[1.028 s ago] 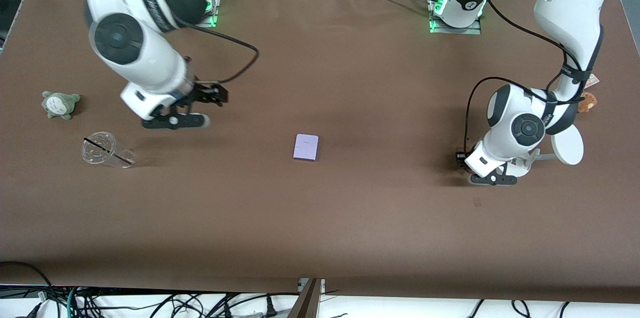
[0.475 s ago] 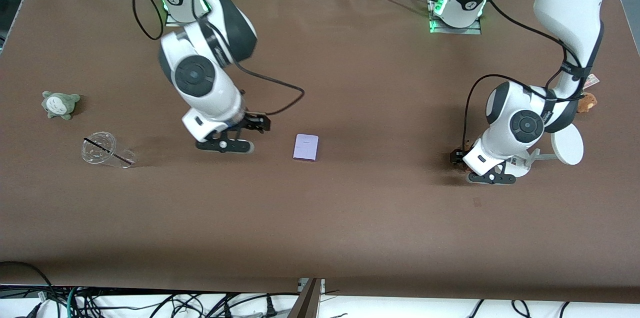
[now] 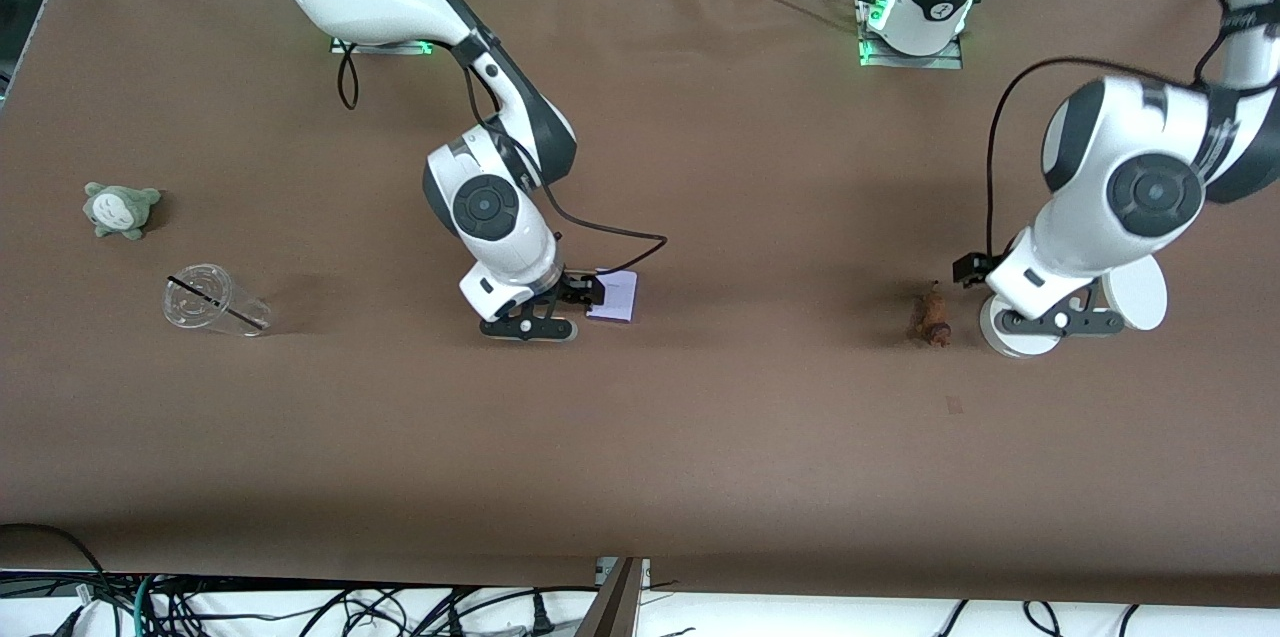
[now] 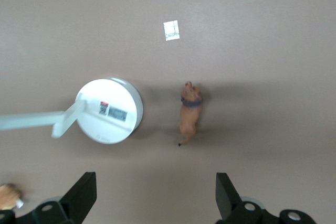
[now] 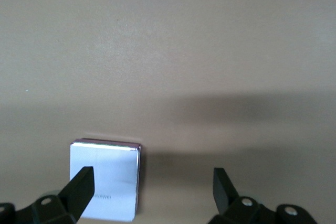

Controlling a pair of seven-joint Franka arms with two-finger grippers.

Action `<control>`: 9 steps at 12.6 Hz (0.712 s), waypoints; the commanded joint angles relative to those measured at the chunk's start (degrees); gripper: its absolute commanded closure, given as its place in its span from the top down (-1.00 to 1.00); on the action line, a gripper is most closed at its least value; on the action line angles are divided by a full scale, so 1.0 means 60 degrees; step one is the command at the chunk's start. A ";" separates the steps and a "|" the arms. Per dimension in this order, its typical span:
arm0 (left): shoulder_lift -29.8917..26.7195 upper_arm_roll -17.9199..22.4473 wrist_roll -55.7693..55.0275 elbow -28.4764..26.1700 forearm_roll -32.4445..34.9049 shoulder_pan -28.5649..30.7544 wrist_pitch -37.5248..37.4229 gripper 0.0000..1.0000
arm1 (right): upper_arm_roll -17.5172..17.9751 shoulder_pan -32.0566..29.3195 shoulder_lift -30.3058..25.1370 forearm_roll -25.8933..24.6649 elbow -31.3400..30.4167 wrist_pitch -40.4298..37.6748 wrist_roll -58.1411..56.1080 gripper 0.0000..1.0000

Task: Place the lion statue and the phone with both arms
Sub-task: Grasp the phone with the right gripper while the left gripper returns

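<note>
The phone (image 3: 616, 296), a small flat pale lavender rectangle with rounded corners, lay flat on the brown table (image 3: 700, 437) near its middle; the right gripper (image 3: 578, 295) hung low just beside it, at the phone's edge toward the right arm's end of the table; in the right wrist view the phone (image 5: 106, 179) showed a faint brand mark on its pale face, one black finger (image 5: 79, 187) overlapped its edge, and the other finger stood well apart over bare table, so the jaws were spread wide and held nothing.

The lion statue (image 3: 934, 315), a tiny elongated reddish-brown figurine with a thin tail, lay on the table toward the left arm's end, just beside the round base of a white stand with a disc (image 3: 1138, 293); the left gripper (image 3: 978, 269) hovered over the table near both, its black fingers released and empty; in the left wrist view the lion statue (image 4: 189, 114) lay apart from the white round base (image 4: 109, 110), and the two fingers stood wide apart with only bare table between them.

A small white square mark (image 4: 171, 30) lay on the table near the figurine; a grey-green plush toy (image 3: 121, 208) and a clear plastic cup (image 3: 212, 300) lying on its side with a dark straw sat toward the right arm's end, the cup nearer the front camera than the plush.
</note>
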 commanded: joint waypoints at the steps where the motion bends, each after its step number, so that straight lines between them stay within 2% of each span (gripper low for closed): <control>1: -0.1179 -0.0184 0.0121 -0.0104 0.0033 0.0042 -0.0808 1.00 | -0.0067 0.0174 0.0508 -0.0088 0.0372 0.0455 0.0192 1.00; 3: -0.1417 -0.0082 0.0848 0.0566 -0.0272 0.0086 -0.1466 1.00 | -0.0096 0.0422 0.1005 -0.0118 0.0896 0.0443 0.0192 1.00; 4: -0.1402 0.0136 0.1274 0.0962 -0.0942 0.0115 -0.1760 1.00 | -0.0111 0.0540 0.1255 -0.0118 0.1160 0.0443 0.0206 1.00; 5: -0.1663 0.0617 0.1597 0.1024 -0.1630 0.0000 -0.1792 1.00 | -0.0126 0.0642 0.1460 -0.0118 0.1381 0.0443 0.0221 1.00; 7: -0.2191 0.1657 0.1645 0.0951 -0.1768 -0.0949 -0.1778 1.00 | -0.0213 0.0789 0.1667 -0.0118 0.1587 0.0443 0.0221 1.00; 9: -0.2339 0.2755 0.1630 0.0966 -0.2075 -0.1725 -0.1661 1.00 | -0.0228 0.0907 0.1857 -0.0336 0.1690 0.0443 0.0192 1.00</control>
